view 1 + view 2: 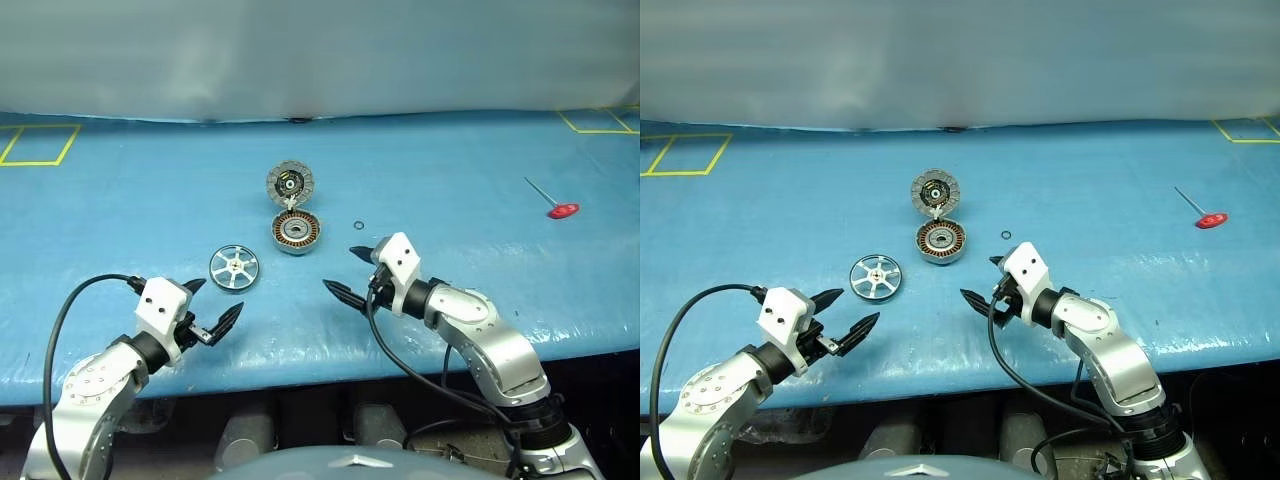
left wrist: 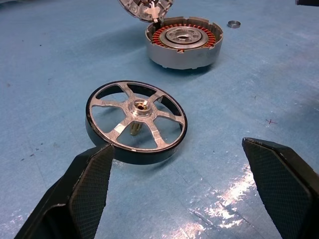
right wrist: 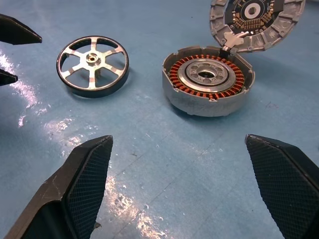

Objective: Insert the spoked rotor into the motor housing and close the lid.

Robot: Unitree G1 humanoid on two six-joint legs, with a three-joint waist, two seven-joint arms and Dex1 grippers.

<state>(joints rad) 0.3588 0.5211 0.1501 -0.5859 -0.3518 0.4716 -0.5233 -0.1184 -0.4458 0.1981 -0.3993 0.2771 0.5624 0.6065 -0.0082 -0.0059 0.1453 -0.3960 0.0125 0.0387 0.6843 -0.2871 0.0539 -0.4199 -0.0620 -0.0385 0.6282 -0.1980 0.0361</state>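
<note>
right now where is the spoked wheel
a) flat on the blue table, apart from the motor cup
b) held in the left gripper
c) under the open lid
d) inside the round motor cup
a: the spoked wheel lies flat on the blue table, apart from the motor cup, whose copper windings show uncovered with the lid tipped up behind it; the left gripper is open and holds nothing.

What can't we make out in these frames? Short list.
- Round grey lid: right wrist view, top cut off by the picture edge; left wrist view shows just a sliver.
- Lid-to-housing joint: whether the lid is hinged to the round grey motor housing or only leans on it is unclear.
- Flat silver spoked rotor: underside hidden against the blue table cover.
- Small dark ring: too small to identify.
- Red-handled tool: tip too thin to read.
</note>
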